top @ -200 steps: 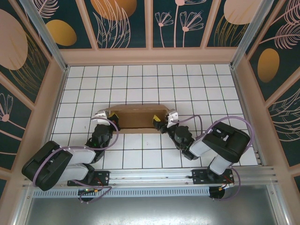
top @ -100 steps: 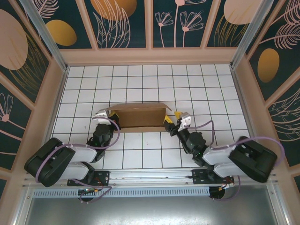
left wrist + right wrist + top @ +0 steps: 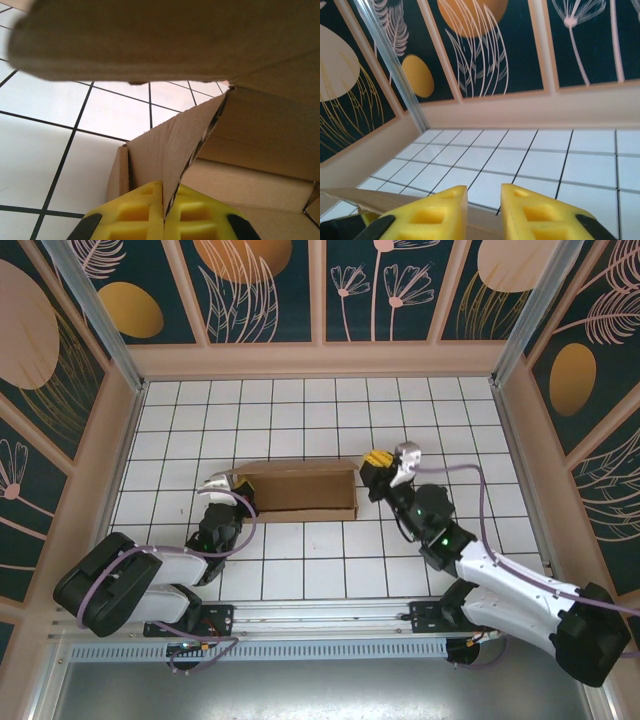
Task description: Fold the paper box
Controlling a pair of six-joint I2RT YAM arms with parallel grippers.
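paper box (image 3: 300, 490) mid-worktop: left gripper (image 3: 163, 197) clamped on its left end, right gripper (image 3: 484, 200) slightly apart by its right end.

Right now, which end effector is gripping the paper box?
The left end effector: shut on a paper box flap. The right end effector shows a gap between its pads.

Top camera looks steeply down from the near edge. Left wrist camera hugs the plain brown cardboard box (image 3: 260, 130); the right one skims the shared white-tiled worktop (image 3: 300, 410) toward the dark floral back wall (image 3: 520, 45).
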